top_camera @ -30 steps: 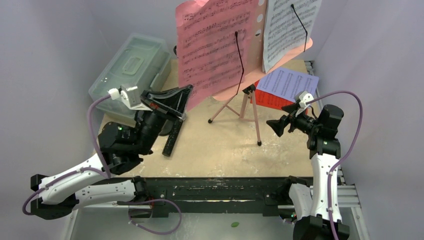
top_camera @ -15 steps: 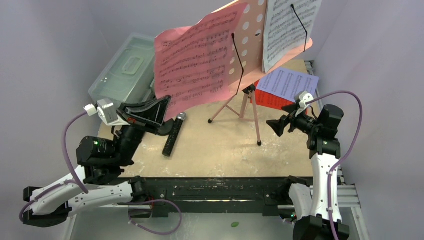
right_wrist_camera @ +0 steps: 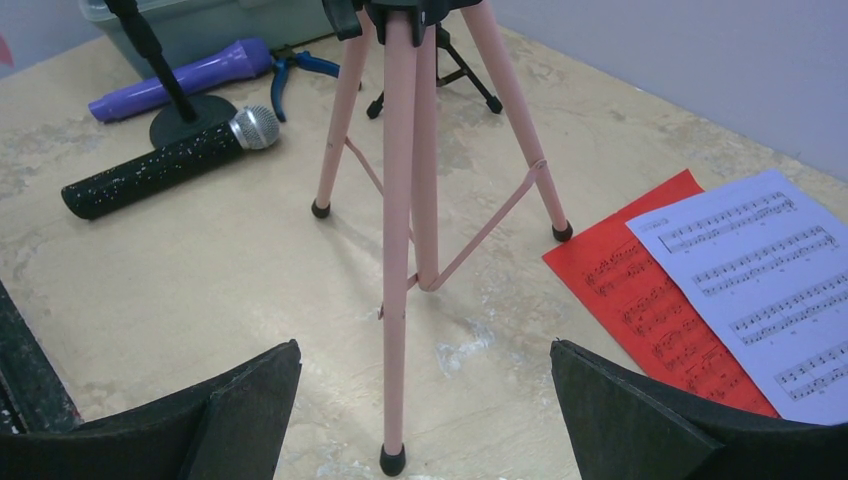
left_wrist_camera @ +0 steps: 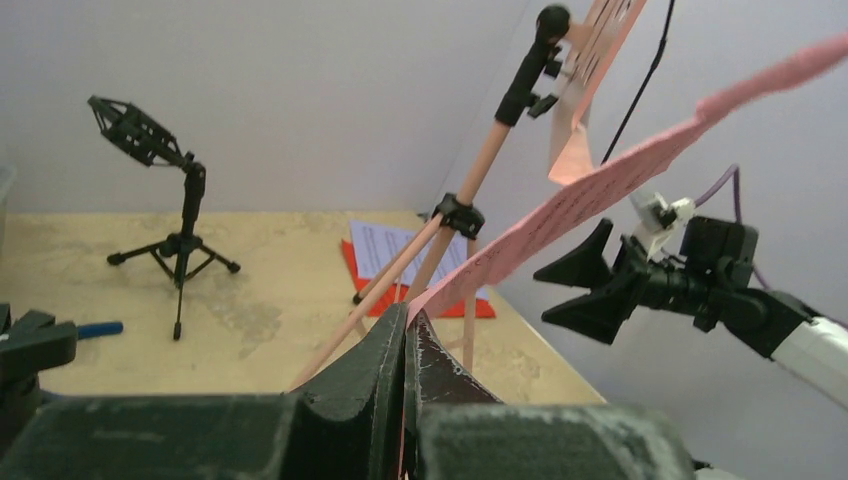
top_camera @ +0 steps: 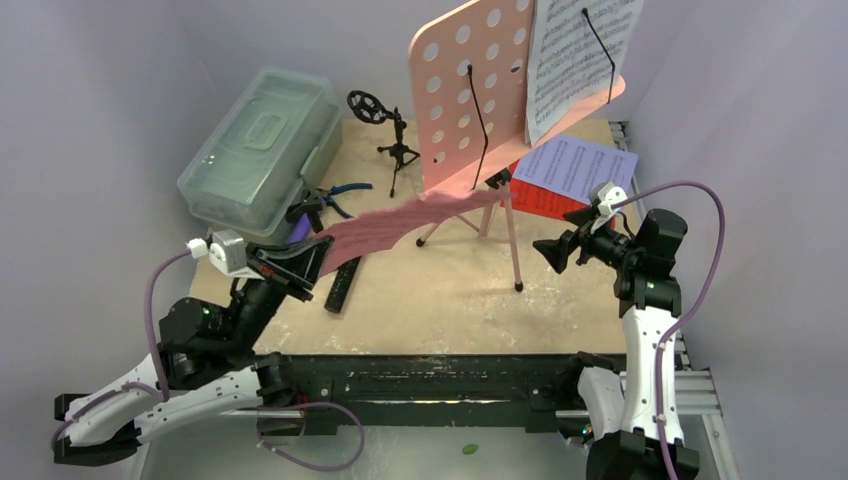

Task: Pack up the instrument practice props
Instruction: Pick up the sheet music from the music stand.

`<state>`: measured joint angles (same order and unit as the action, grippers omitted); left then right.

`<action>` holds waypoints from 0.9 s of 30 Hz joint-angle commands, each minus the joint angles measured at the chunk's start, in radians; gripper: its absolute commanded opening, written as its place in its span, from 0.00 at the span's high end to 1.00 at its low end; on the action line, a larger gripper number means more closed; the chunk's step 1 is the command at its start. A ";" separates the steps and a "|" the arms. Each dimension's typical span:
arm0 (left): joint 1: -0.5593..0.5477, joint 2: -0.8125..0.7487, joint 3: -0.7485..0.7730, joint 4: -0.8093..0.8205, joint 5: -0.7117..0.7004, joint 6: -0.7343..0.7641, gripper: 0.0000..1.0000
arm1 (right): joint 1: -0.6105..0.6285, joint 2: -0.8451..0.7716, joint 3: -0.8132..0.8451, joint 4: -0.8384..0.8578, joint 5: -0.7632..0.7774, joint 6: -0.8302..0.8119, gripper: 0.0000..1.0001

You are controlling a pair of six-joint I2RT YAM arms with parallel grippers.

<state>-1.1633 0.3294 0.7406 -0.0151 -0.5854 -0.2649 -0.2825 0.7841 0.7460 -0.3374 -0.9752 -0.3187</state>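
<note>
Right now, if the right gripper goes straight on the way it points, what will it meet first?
Probably the pink music rack's nearest tripod leg, which stands almost centred between the fingers of the open right gripper. Nothing else shows in front of it, though depth is hard to judge.

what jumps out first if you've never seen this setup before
The tall pink perforated music rack stands on its tripod mid-table toward the back, with a white sheet-music page on its right half. In front of it a pink sheet-music page sags in mid-air, its near end pinched in the shut left claw. The right claw hangs wide open on the right, facing the rack's legs.
</note>
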 commanded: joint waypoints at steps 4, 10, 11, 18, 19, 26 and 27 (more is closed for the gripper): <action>0.004 -0.001 -0.021 -0.302 0.011 -0.100 1.00 | -0.004 -0.002 -0.003 -0.001 -0.020 -0.026 0.01; 0.004 0.114 -0.017 -0.378 0.106 -0.070 1.00 | -0.003 -0.009 -0.017 -0.027 -0.115 -0.081 0.01; 0.004 0.142 -0.012 -0.380 0.125 -0.062 1.00 | -0.003 -0.012 -0.020 -0.027 -0.127 -0.086 0.01; 0.004 0.346 0.042 -0.371 0.306 -0.025 1.00 | -0.003 -0.031 -0.029 -0.069 -0.195 -0.158 0.01; 0.004 0.376 0.054 -0.368 0.337 -0.026 1.00 | -0.003 -0.032 -0.030 -0.077 -0.202 -0.166 0.01; 0.004 0.468 0.102 -0.347 0.448 -0.060 1.00 | 0.000 -0.034 -0.007 -0.198 -0.278 -0.306 0.01; 0.004 0.473 0.103 -0.339 0.449 -0.064 1.00 | 0.002 -0.033 -0.001 -0.221 -0.288 -0.332 0.01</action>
<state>-1.1633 0.7937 0.7914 -0.4046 -0.2111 -0.3141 -0.2825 0.7605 0.7185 -0.4603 -1.1824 -0.5285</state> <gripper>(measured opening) 0.003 0.987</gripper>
